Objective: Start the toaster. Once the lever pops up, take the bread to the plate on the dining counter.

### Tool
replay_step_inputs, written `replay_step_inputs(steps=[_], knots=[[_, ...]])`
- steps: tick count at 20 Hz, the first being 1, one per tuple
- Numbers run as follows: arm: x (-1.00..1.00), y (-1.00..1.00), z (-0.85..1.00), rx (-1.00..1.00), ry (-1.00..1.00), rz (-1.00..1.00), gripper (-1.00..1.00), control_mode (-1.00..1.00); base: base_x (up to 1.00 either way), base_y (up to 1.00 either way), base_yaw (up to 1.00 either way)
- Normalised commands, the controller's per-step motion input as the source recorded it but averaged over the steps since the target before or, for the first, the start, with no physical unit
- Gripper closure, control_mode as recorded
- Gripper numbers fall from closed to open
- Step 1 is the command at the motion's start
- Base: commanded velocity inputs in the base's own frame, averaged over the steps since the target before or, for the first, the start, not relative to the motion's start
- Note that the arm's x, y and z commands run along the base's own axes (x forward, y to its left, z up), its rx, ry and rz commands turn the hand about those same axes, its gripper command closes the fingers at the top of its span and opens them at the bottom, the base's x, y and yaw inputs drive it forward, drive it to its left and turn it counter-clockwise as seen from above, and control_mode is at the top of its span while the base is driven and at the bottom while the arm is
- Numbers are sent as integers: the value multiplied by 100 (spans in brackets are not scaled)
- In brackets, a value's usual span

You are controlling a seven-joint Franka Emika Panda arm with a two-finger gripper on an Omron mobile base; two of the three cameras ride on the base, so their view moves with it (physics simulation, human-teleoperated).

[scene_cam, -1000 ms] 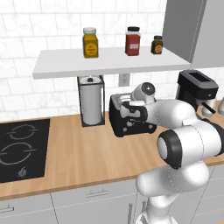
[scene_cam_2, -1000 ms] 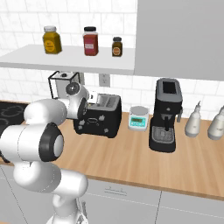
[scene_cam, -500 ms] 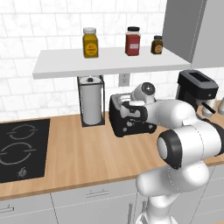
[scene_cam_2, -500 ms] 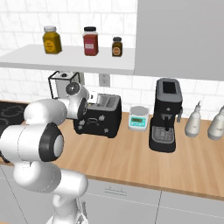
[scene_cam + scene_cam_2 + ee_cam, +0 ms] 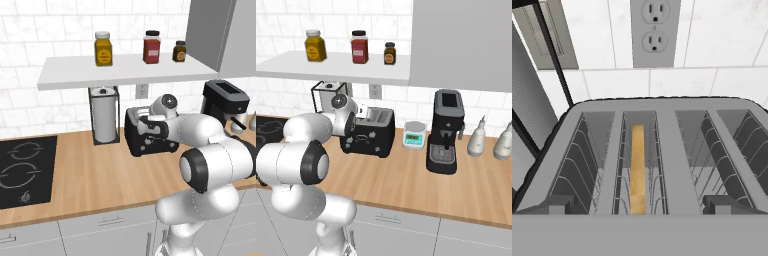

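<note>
Toaster [image 5: 662,145]: black, boxy, rounded corners, four open top slots with wire guides; it stands on the worktop against the tiled wall, directly below the hand. Bread [image 5: 638,170]: thin tan slice, upright on edge, sunk in the second slot from the left.

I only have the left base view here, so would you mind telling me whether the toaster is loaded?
Observer: Yes. The hand view shows the bread standing on edge in the second slot from the left of the toaster.
Operator: Thank you. What is behind it?
Observer: A wall outlet on the white tiles.
Operator: Anything right of the toaster?
Observer: In the right base view, a small kitchen scale sits between it and the coffee machine.
</note>
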Motion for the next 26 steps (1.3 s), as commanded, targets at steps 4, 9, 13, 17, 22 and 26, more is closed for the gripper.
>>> replay_step_inputs(steps=[4, 9, 13, 17, 22, 26], knots=[[0, 0, 0, 0, 0, 0, -100, -100, 0, 0, 0], [0, 0, 0, 0, 0, 0, -100, -100, 0, 0, 0], [0, 0, 0, 0, 0, 0, -100, -100, 0, 0, 0], [0, 0, 0, 0, 0, 0, -100, -100, 0, 0, 0], [0, 0, 0, 0, 0, 0, -100, -100, 0, 0, 0], [0, 0, 0, 0, 0, 0, -100, -100, 0, 0, 0]])
